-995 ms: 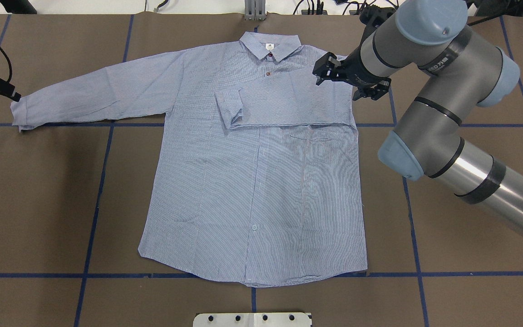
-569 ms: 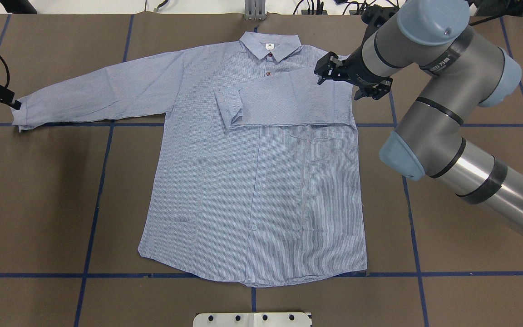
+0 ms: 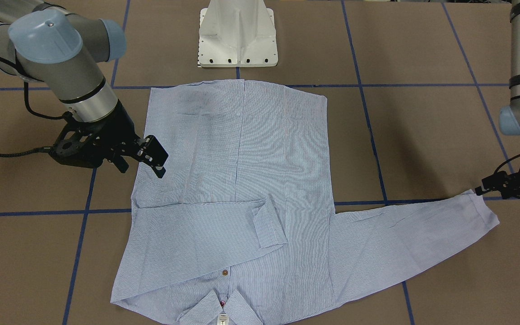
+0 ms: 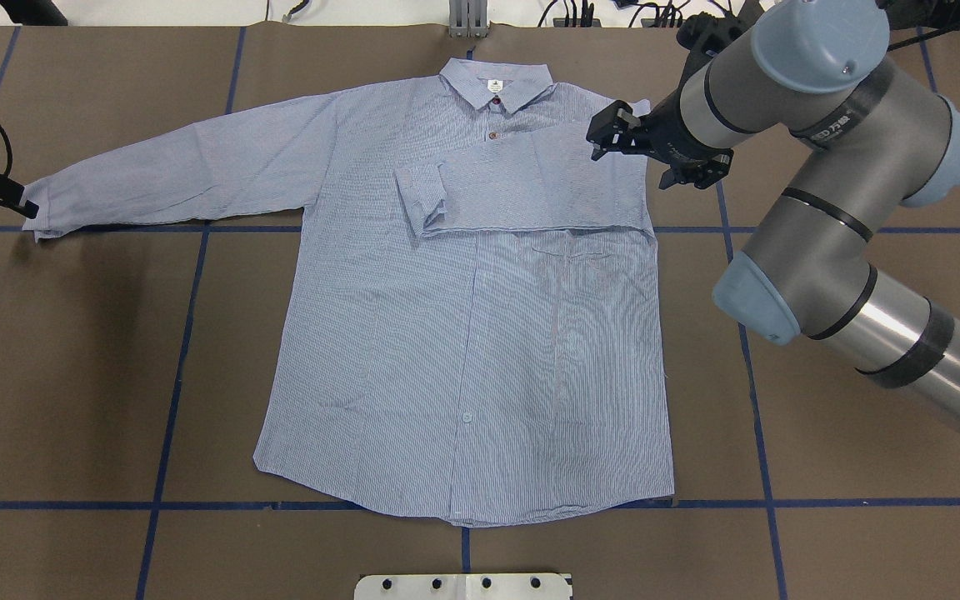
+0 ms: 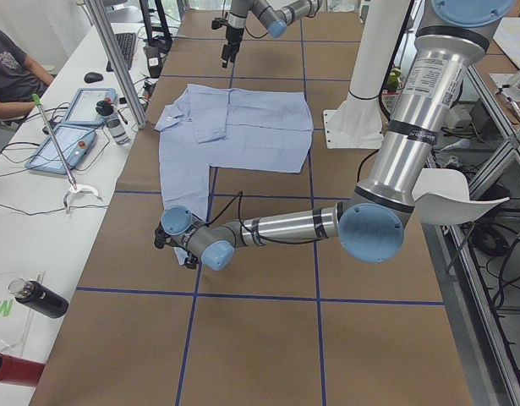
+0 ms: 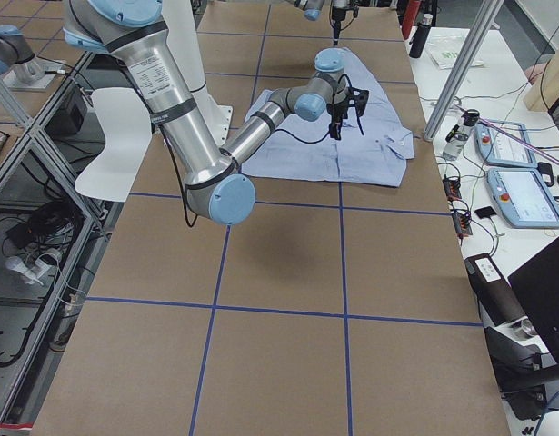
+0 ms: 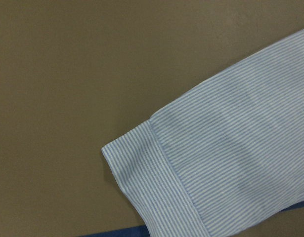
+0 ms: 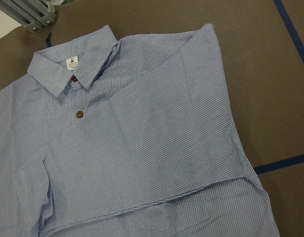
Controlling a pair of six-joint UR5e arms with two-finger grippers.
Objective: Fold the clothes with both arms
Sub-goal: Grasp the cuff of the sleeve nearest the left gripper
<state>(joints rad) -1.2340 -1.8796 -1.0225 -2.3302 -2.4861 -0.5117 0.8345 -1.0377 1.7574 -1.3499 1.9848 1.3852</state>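
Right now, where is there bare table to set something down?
Free: the table between the outstretched sleeve and the robot's side, left of the shirt; also right of the shirt, beneath the right arm. Crowded: around the collar, where that arm's open jaws hover.

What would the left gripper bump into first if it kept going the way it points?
Most likely the cuff of the outstretched sleeve. The left gripper points at it from close by. Its height is hard to judge, so it might skim just over it.
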